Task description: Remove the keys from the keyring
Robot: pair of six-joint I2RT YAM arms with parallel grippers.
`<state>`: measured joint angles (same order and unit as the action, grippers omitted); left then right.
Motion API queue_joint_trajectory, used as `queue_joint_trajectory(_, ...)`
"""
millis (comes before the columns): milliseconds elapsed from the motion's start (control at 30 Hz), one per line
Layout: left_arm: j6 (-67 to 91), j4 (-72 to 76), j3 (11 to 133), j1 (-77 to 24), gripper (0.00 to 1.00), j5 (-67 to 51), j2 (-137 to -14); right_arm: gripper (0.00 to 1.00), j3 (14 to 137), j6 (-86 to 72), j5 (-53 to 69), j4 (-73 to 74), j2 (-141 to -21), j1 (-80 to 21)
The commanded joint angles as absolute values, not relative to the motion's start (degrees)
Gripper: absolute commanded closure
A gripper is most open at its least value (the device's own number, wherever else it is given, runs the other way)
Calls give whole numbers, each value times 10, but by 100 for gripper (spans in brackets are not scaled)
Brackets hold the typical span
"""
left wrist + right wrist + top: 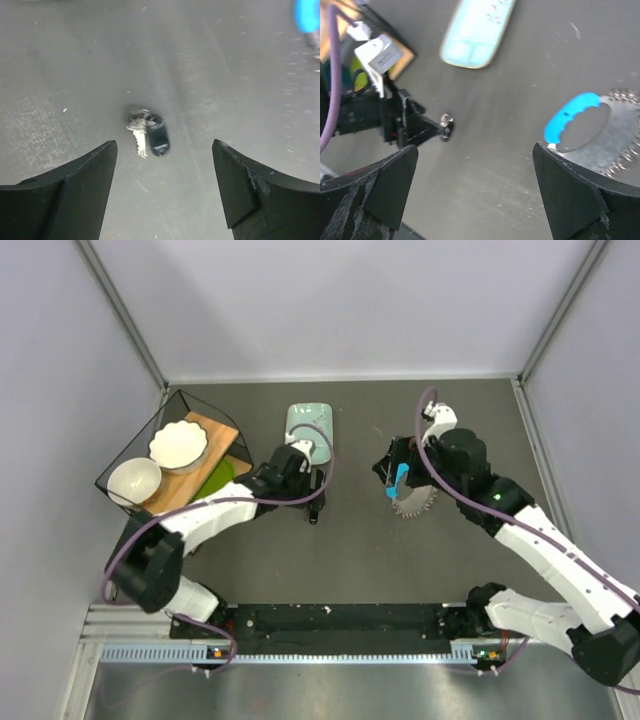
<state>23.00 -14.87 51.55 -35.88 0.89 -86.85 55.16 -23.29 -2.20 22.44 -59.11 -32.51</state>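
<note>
A silvery key [138,134] and a tiny black oblong piece [159,136] lie together on the dark table, just beyond my left gripper [164,149]. That gripper is open and empty, low over them [314,516]. A blue-handled, curved metal blade with a toothed edge lies on the table under my right gripper [475,150], which is open and empty above it. In the top view the blue handle [401,480] and toothed blade [416,503] sit by my right gripper [392,472]. My left gripper [315,502] is about a hand's width to their left.
A pale green rectangular dish [308,425] lies just behind the left gripper and also shows in the right wrist view [477,32]. A black wire basket [130,440] with two white bowls, a wooden board and a green item stands at the far left. Grey walls enclose the table.
</note>
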Motion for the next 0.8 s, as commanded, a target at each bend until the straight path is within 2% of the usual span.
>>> queue_joint_trajectory(0, 197, -150, 549, -357, 16, -40, -733, 1, 601, -264, -12, 276, -543, -354)
queue_joint_trajectory(133, 167, -145, 547, -357, 11, -96, -611, 1, 586, -285, 13, 274, -494, -355)
queue_joint_trajectory(200, 164, -138, 537, -358, 1, -95, -539, 1, 579, -276, 21, 274, -473, -355)
queue_joint_trajectory(433, 166, -91, 470, -357, 1, -92, -354, 1, 512, -283, 23, 264, -375, -354)
queue_joint_trajectory(767, 178, -91, 419, -357, 1, -85, -305, 1, 454, -301, 13, 256, -292, -355)
